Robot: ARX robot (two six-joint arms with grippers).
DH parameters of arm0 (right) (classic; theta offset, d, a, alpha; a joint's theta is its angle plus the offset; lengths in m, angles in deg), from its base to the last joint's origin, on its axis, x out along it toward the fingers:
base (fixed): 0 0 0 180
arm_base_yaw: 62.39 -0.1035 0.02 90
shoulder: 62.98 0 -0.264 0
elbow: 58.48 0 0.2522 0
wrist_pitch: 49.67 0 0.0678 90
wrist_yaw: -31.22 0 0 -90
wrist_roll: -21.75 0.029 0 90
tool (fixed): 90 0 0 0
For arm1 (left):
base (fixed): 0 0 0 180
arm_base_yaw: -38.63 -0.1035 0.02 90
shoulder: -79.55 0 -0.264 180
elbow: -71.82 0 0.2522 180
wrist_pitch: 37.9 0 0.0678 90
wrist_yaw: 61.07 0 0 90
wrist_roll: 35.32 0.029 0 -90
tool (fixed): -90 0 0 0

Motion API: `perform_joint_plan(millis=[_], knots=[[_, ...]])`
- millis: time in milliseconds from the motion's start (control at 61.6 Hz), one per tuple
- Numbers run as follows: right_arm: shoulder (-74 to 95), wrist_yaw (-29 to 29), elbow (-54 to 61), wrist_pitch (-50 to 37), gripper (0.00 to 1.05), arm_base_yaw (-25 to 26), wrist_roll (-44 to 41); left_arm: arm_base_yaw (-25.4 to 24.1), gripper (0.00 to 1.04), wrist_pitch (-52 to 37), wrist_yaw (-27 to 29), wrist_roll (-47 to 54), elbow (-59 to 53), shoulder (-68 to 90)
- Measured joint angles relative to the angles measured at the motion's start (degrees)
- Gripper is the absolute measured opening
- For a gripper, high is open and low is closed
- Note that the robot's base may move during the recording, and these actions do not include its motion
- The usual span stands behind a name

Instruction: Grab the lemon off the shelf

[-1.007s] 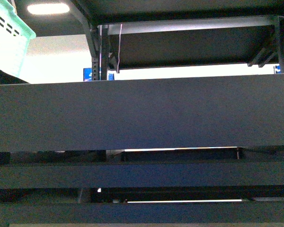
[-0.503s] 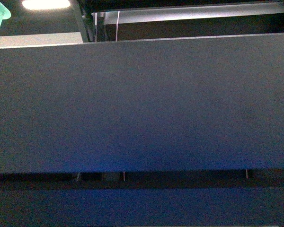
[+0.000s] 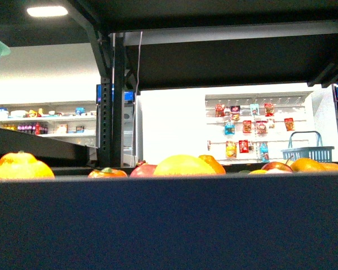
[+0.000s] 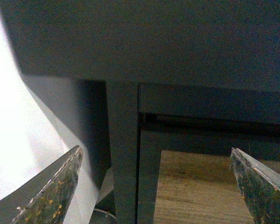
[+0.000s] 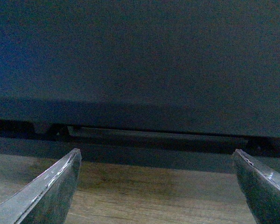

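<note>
The black shelf fills the front view; its tray's front wall point(image 3: 169, 225) covers the lower third. Above that wall peek the tops of fruits. The bright yellow one in the middle looks like the lemon point(image 3: 182, 165); only its top shows. Neither gripper appears in the front view. In the left wrist view my left gripper point(image 4: 156, 186) is open and empty, below a dark shelf tray point(image 4: 154, 42) and facing an upright post point(image 4: 123, 154). In the right wrist view my right gripper point(image 5: 154, 186) is open and empty under another dark tray point(image 5: 140, 60).
Orange fruits point(image 3: 19, 166) and red fruits point(image 3: 146, 169) flank the lemon. An upper tray point(image 3: 225, 56) hangs over the fruit, with an upright post point(image 3: 112, 101) left of centre. A blue basket point(image 3: 308, 152) stands far right. Wooden floor point(image 5: 154, 196) lies below both grippers.
The front view has risen: the tray's front wall slid down the picture and the fruit on the tray now shows above it, with the shop behind.
</note>
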Motion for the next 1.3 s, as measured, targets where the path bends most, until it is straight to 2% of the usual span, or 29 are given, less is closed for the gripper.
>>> perform_joint_plan(millis=[1299], knots=[[0.0, -0.02, 0.0, 0.0, 0.97, -0.02, 0.04, 0.0, 0.97, 0.0, 0.0, 0.02, 0.0, 0.0]])
